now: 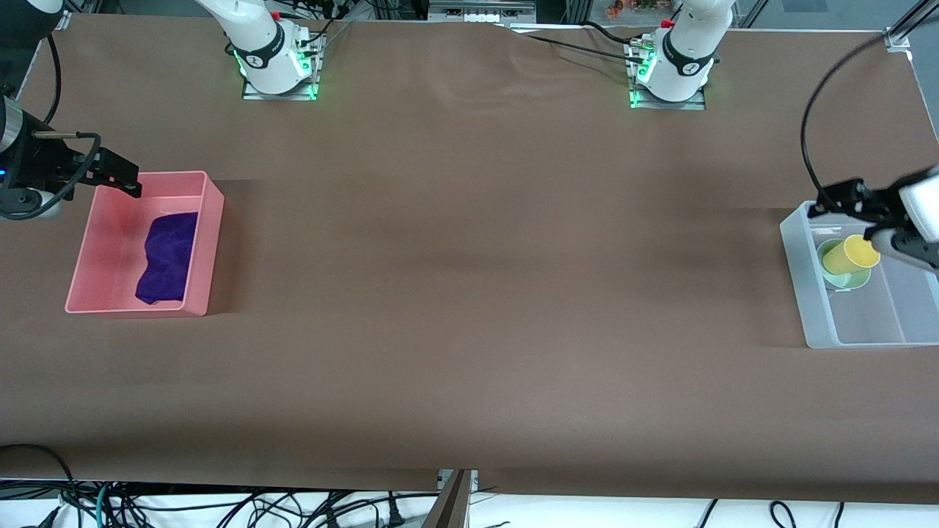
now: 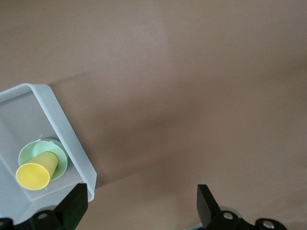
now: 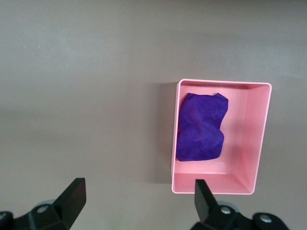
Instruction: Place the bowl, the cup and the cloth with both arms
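Note:
The purple cloth (image 1: 167, 257) lies crumpled in a pink bin (image 1: 207, 246) at the right arm's end of the table; both also show in the right wrist view, cloth (image 3: 201, 127) and bin (image 3: 250, 139). The yellow cup (image 1: 851, 254) lies tilted in the mint-green bowl (image 1: 855, 279) inside a translucent white bin (image 1: 866, 326) at the left arm's end. The left wrist view shows the cup (image 2: 38, 170), bowl (image 2: 32, 150) and bin (image 2: 62, 127). My right gripper (image 1: 125, 176) (image 3: 139, 189) is open and empty above the pink bin's corner. My left gripper (image 1: 836, 199) (image 2: 142, 191) is open and empty above the white bin's corner.
The brown table cover runs between the two bins. Both arm bases (image 1: 275, 62) (image 1: 671, 73) stand at the table's edge farthest from the front camera. Cables (image 1: 220, 506) hang below the table's near edge.

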Robot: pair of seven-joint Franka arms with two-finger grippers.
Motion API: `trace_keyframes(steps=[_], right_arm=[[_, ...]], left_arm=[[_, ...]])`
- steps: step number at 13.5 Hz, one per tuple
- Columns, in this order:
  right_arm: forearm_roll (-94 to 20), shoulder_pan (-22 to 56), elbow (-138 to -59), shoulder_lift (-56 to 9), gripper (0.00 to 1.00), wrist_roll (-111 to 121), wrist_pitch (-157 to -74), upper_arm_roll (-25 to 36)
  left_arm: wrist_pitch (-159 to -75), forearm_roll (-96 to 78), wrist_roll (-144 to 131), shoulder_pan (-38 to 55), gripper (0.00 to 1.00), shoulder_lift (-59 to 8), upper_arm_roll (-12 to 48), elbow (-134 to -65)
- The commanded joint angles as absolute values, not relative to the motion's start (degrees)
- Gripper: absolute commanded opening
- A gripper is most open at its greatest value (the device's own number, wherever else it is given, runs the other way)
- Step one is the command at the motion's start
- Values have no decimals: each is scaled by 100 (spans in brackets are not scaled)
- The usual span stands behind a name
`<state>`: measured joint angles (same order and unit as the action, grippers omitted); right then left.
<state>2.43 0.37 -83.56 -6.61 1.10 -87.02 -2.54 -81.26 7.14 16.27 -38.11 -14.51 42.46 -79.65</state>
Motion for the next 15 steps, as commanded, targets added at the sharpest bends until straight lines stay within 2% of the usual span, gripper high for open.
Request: trace_keyframes(steps=[1, 2, 3, 5, 6, 8, 10, 15], right_arm=[[211, 18, -8297, -659, 100, 61, -8640, -264], [202, 18, -8297, -659, 100, 53, -8640, -264], [193, 9, -8297, -659, 100, 61, -8640, -255], [193, 9, -8297, -659, 100, 61, -8640, -255], [185, 9, -8297, -659, 100, 53, -8640, -255], [176, 9, -8297, -659, 100, 61, -8648, -255], [176, -9, -8297, -659, 100, 62, -8648, -255], [167, -9, -8297, -659, 100, 62, -8648, -255]], left_arm=[[-7850, 703, 1574, -3613, 100, -888, 4289, -8147], [-7796, 703, 1512, -3499, 100, -862, 4193, -8174], [-7796, 712, 1460, -2967, 100, -853, 3818, -8183], [-7857, 581, 1196, -1719, 100, -800, 2441, -8279], [-8101, 302, 1178, -1392, 100, -730, 1973, -8462], [-9022, 10, 1178, -593, 100, -266, 875, -9417], [-9481, 0, 1169, -317, 100, 174, 520, -10175], [-9905, 44, 688, -36, 100, 580, 405, -10538]])
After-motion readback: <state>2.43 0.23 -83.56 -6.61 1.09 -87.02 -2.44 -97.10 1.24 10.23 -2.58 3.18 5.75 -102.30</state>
